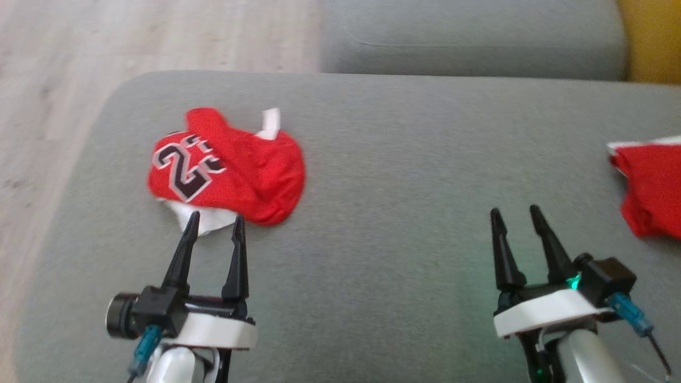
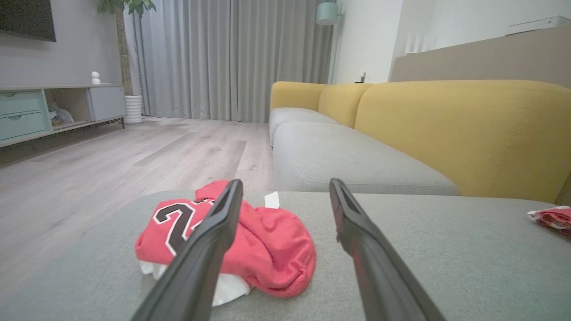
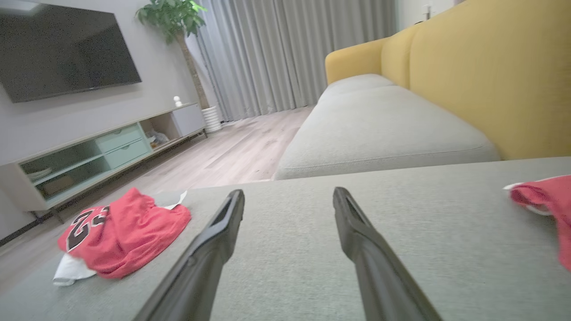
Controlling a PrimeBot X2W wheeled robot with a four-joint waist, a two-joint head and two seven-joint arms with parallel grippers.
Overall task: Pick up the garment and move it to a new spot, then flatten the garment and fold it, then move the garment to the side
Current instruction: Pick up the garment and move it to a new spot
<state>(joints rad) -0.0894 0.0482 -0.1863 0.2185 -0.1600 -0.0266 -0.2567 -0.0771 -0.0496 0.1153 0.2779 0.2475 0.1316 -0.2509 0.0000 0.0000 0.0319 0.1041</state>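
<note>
The garment (image 1: 229,170) is a red jersey with a black-and-white number and white trim, lying crumpled on the left part of a grey cushion (image 1: 383,159). It also shows in the left wrist view (image 2: 263,245) and at the lower left of the right wrist view (image 3: 125,232). My left gripper (image 1: 215,223) stands open just short of the jersey's near edge, with nothing between its fingers. My right gripper (image 1: 516,215) is open too, over bare cushion toward the right, holding nothing.
A second red cloth (image 1: 652,186) lies at the cushion's right edge. Wooden floor (image 1: 58,80) runs past the cushion's left side. Behind is a grey sofa seat (image 1: 473,37) with a yellow back (image 2: 464,129). A TV cabinet (image 3: 102,151) stands across the room.
</note>
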